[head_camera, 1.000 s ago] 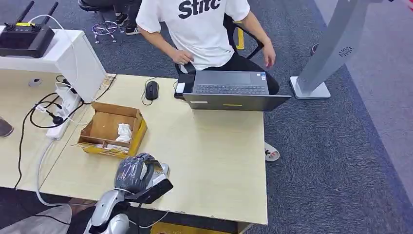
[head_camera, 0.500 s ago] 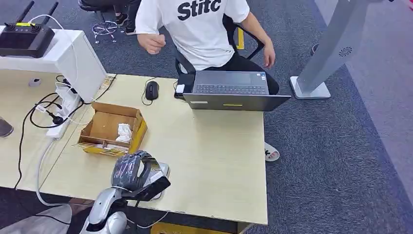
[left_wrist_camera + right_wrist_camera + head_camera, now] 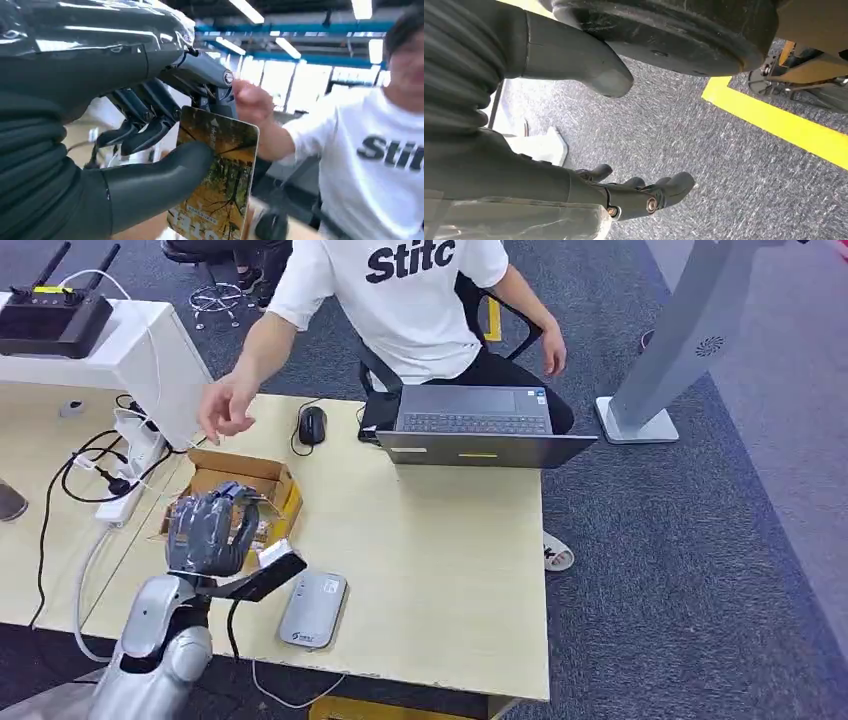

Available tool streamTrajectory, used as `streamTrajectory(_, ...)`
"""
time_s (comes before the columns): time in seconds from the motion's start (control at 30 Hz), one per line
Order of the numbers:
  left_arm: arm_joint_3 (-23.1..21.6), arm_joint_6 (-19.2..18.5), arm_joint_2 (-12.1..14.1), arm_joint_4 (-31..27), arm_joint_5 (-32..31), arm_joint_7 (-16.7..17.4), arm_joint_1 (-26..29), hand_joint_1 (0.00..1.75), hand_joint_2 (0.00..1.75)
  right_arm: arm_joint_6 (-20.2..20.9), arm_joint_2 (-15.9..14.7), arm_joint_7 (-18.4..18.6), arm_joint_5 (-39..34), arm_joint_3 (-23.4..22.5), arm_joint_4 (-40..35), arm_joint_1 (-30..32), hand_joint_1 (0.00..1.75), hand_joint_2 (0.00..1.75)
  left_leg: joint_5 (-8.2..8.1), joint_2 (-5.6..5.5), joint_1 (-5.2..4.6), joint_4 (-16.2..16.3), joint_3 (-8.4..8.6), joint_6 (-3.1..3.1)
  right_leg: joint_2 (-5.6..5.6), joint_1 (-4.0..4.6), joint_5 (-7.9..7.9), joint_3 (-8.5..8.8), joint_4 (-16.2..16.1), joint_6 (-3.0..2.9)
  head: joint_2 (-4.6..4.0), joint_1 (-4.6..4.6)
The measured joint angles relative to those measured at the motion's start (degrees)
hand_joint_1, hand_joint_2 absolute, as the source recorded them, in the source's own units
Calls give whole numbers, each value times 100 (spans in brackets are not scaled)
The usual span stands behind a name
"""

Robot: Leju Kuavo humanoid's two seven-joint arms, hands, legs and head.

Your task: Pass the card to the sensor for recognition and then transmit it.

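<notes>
Head view: the left hand (image 3: pixel 210 532) is raised above the near-left part of the worktop (image 3: pixel 440 540), in front of a cardboard box (image 3: pixel 232 498). In the left wrist view the left hand (image 3: pixel 125 125) pinches the card (image 3: pixel 217 175) between the thick thumb and the darker fingers (image 3: pixel 142 135); the card stands roughly upright, its printed face, a yellow-green tree scene, turned toward the camera. In the head view the card is hidden behind the hand.

The sensor (image 3: pixel 313 608), a flat grey pad, lies on the worktop just beside the left hand, toward the near edge.

A person (image 3: pixel 400 300) in a white T-shirt sits at the far side of the worktop and reaches one hand (image 3: pixel 225 412) toward the box and the raised card; in the left wrist view this hand (image 3: pixel 252 102) is close behind the card's upper edge, and contact cannot be told.

A laptop (image 3: pixel 480 425) and a mouse (image 3: pixel 312 425) lie on the far part of the worktop. A power strip (image 3: pixel 125 480) with cables lies to the left.

Right wrist view: the right hand (image 3: pixel 624 192) hangs over grey carpet (image 3: pixel 684 135) marked with a yellow stripe (image 3: pixel 774 125); its fingers are apart and hold nothing.
</notes>
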Motion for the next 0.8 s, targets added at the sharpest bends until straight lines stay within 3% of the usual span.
streamTrajectory(0.37, 61, -20, 274, -479, -175, 4, -334, 175, 175, 4, 0, -48, 7, 0, 15, 1, 0, 175, -1, 2, 0, 0, 1, 0, 2, 0, 0, -1, 0, 0, 0, -2)
streamTrajectory(0.73, 24, 330, 189, -81, -737, 267, -562, 175, 175, 20, 0, 94, 101, 11, 15, -17, 0, 175, -1, 5, -1, 1, 0, 0, 6, -1, 0, -6, 0, 0, 0, 0)
streamTrajectory(0.77, 22, 376, 163, -20, -770, 311, -598, 0, 175, 22, 0, 107, 118, 15, 15, -21, 0, 175, -1, 5, -1, 1, 0, 0, 6, -1, 0, -6, 0, 0, 0, 0)
streamTrajectory(0.8, 22, 424, 145, 45, -787, 356, -636, 0, 175, 24, 0, 112, 122, 15, 15, -23, 0, 175, -1, 5, -1, 1, 0, 0, 6, -1, 0, -6, 0, 0, 0, 0)
